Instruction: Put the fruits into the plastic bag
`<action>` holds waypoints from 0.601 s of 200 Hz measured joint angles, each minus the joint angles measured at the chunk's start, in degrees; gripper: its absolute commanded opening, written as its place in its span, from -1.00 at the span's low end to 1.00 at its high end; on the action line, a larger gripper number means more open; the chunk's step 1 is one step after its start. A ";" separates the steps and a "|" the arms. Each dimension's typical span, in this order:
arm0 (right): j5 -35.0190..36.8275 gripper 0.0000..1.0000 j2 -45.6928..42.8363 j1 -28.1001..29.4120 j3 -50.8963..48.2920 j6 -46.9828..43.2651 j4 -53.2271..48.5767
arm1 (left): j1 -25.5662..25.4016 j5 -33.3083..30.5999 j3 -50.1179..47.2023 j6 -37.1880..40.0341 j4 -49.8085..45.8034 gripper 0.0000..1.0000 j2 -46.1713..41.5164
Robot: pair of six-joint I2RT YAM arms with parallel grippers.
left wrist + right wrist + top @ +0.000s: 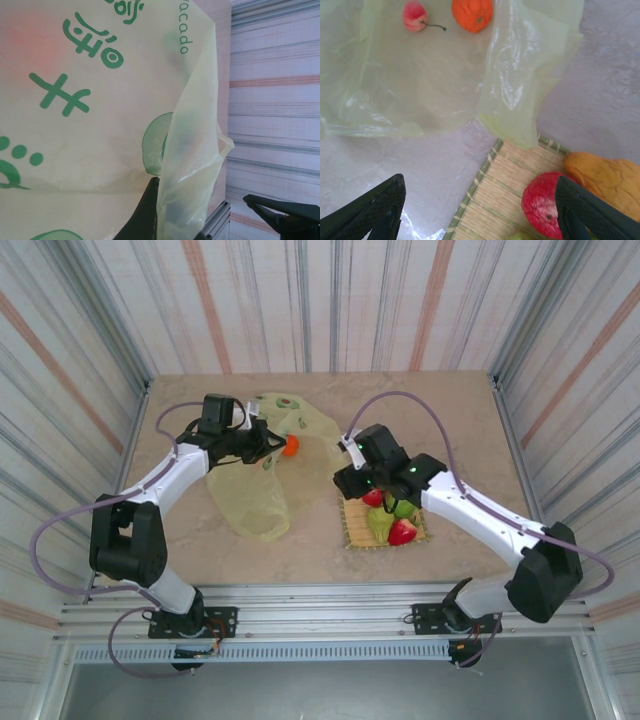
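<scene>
An orange (472, 14) and a small pink fruit (414, 16) already lie in the plastic bag (250, 490), while the red apple (545, 205) and other fruit wait on the straw mat (505, 175). The left gripper (200, 192) has its fingers apart with the bag's edge draped against one, and the right gripper (479, 181) hovers wide open and empty over the mat

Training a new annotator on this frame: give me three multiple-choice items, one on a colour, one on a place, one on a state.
1. The print on the plastic bag is: A red; B green; C black.
2. The red apple lies: A in the bag; B on the woven mat; C on bare table.
3. The right pincer is: A shut on the apple; B shut on the bag; C open and empty.
Key: 1 B, green lettering in the left wrist view; 2 B, straw weave lies under it; 3 C, its fingers stand wide apart, gripping nothing.
</scene>
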 measured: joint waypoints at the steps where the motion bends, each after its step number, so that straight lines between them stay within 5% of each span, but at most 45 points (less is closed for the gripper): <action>1: -0.04 0.58 -0.13 -0.07 0.00 0.00 -0.07 | 0.00 0.00 0.00 0.00 0.00 -1.00 0.00; 52: -1.84 0.60 -7.48 -3.50 0.00 4.00 -6.49 | 0.00 0.11 0.00 0.02 -0.02 -1.00 0.00; 120: 0.66 0.61 -6.60 -2.16 -0.74 14.32 -21.97 | 0.00 0.72 0.00 0.00 -0.02 -1.00 0.00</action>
